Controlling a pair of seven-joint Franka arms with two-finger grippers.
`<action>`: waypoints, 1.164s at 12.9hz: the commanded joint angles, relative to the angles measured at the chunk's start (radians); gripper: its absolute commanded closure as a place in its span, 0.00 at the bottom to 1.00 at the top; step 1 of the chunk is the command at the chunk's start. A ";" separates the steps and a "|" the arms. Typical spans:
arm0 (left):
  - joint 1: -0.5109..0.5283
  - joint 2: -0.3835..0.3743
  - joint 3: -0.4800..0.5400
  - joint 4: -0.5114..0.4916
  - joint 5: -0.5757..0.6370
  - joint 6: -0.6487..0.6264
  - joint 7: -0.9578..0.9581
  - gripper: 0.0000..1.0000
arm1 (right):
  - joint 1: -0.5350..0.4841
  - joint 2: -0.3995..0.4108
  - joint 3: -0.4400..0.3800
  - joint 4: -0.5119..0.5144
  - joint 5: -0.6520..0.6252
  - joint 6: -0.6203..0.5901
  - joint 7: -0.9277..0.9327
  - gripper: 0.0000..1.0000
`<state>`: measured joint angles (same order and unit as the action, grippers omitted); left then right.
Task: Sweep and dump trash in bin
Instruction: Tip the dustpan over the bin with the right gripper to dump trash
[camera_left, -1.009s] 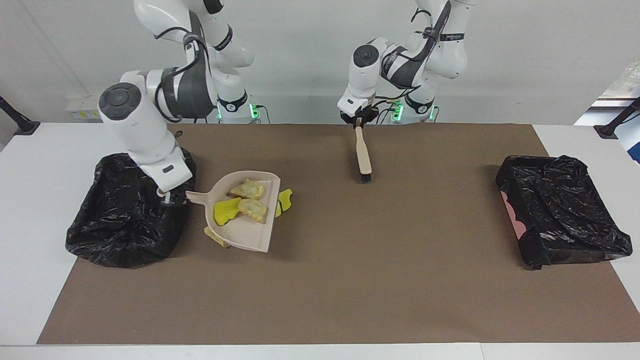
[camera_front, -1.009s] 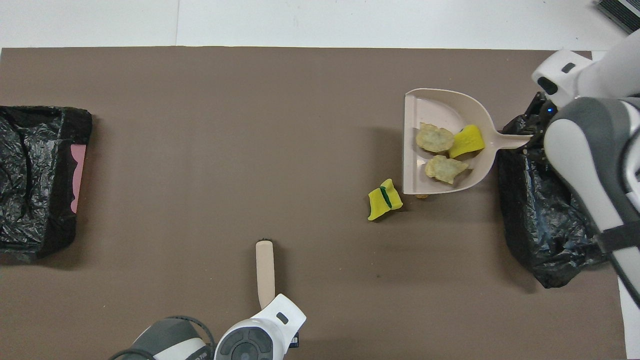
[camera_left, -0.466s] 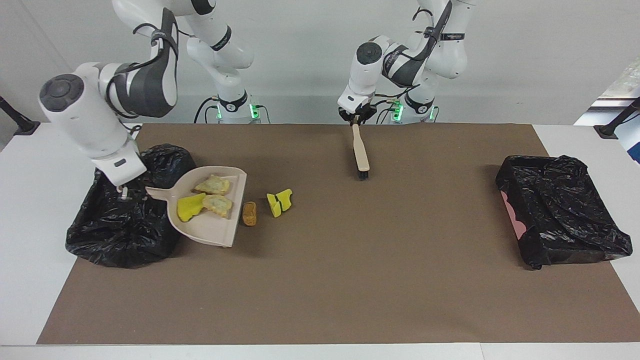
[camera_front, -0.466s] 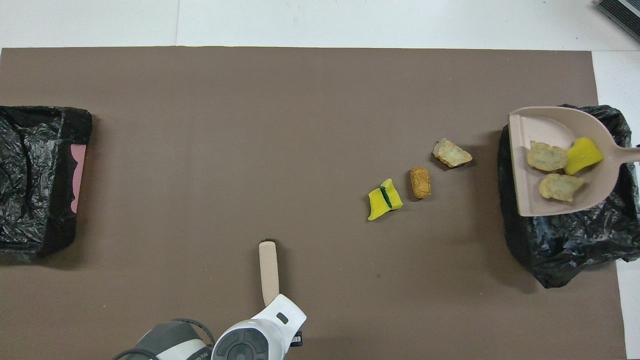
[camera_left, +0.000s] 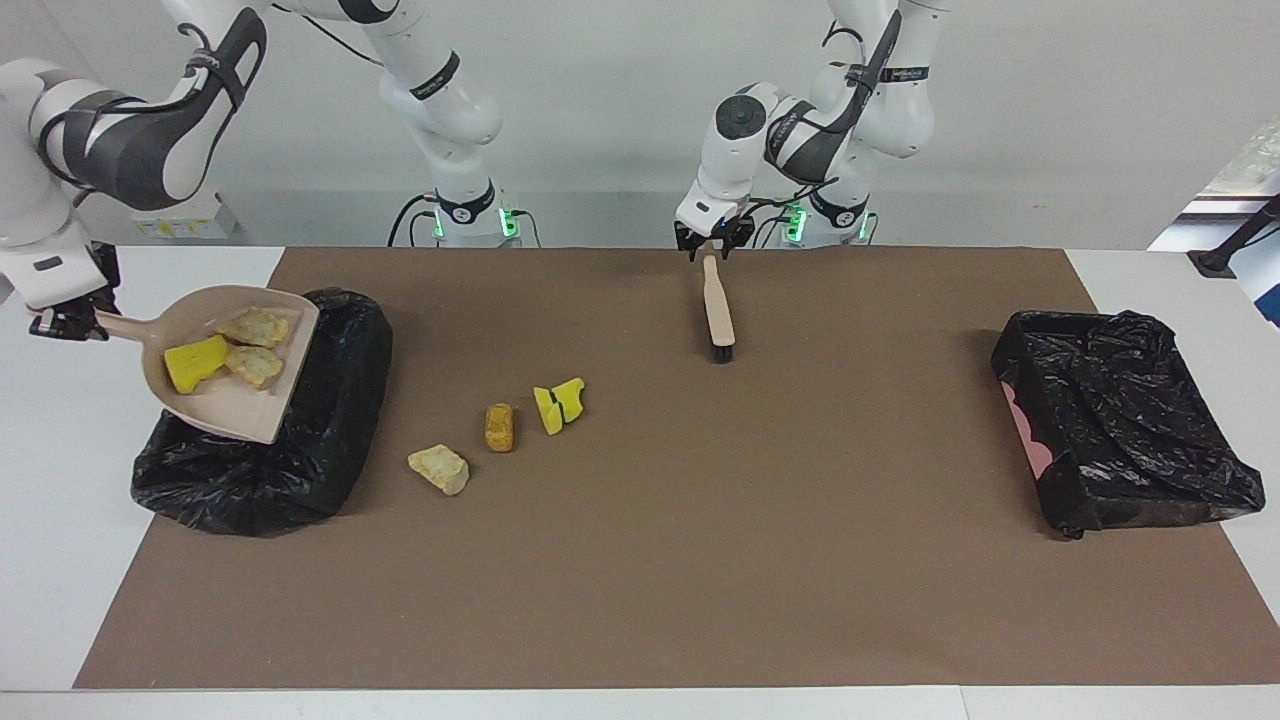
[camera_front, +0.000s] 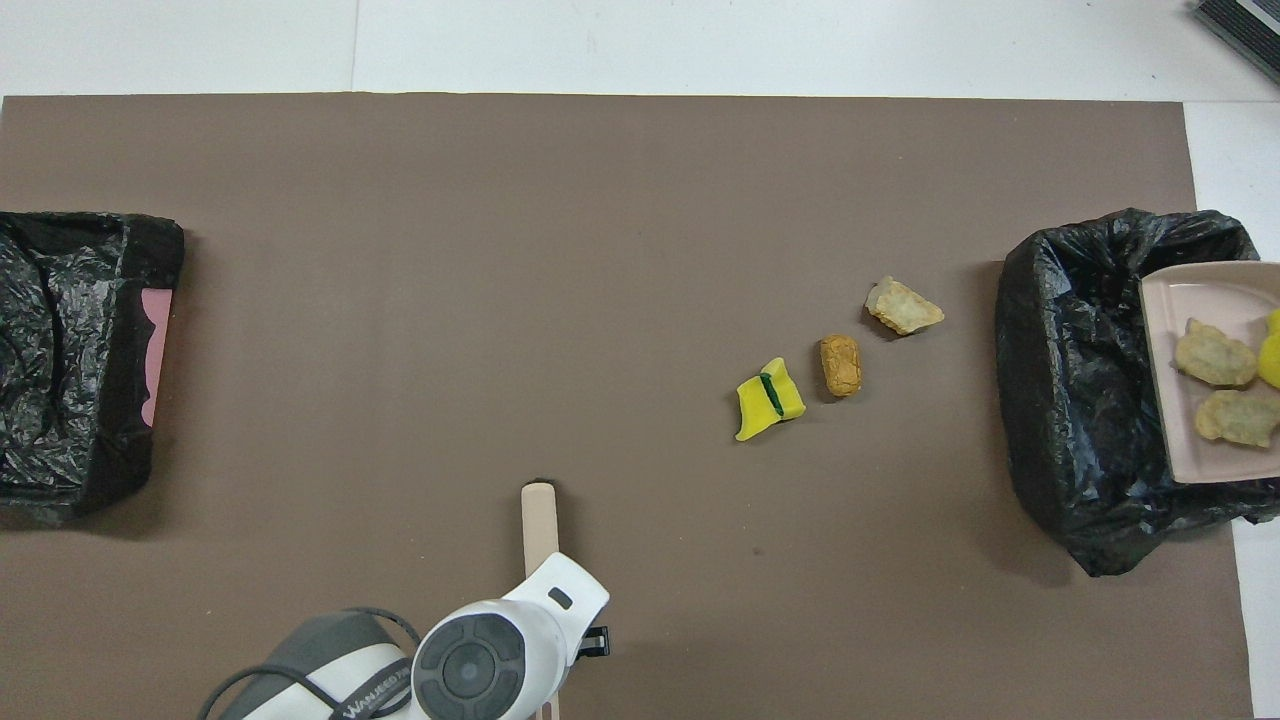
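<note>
We hold the loaded dustpan (camera_left: 225, 365) over the bin (camera_left: 265, 470), right gripper (camera_left: 68, 322) pinching its handle – next we tip it – while the left gripper (camera_left: 712, 247), fingers spread, waits above the brush (camera_left: 718, 310)

Desk (camera_left: 60, 560) carries a mat (camera_left: 700, 560) over most of its top.

One bin (camera_left: 250, 470) sits at the mat's edge toward the right arm's end. A second bin (camera_left: 1130, 430) sits at the edge toward the left arm's end.

The dustpan (camera_left: 235, 410) is over the first bin, tilted, with three chunks (camera_left: 250, 345) in it. The right gripper (camera_left: 70, 322) has its jaws clamped on the handle, over the desk's end edge.

Three loose chunks (camera_left: 499, 426) lie in a slanting row on the mat beside that bin. The one closest to the bin is farthest from the robots.

The brush (camera_left: 718, 310) lies midway along the mat's robot-side edge, handle toward the robots. The left gripper (camera_left: 712, 245) is over the handle's end.
</note>
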<state>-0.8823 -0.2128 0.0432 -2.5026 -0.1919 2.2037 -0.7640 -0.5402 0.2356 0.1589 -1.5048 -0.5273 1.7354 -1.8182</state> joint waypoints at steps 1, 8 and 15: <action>0.112 0.091 0.001 0.160 0.073 -0.016 0.084 0.00 | 0.005 -0.088 0.008 -0.144 -0.152 0.065 0.127 1.00; 0.420 0.168 0.001 0.535 0.276 -0.181 0.384 0.00 | 0.131 -0.208 0.008 -0.304 -0.457 0.046 0.375 1.00; 0.678 0.171 0.009 0.907 0.272 -0.525 0.794 0.00 | 0.129 -0.268 0.007 -0.288 -0.482 0.038 0.293 1.00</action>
<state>-0.2588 -0.0656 0.0609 -1.6909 0.0673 1.7736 -0.0173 -0.4114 -0.0123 0.1602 -1.7731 -0.9881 1.7761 -1.5072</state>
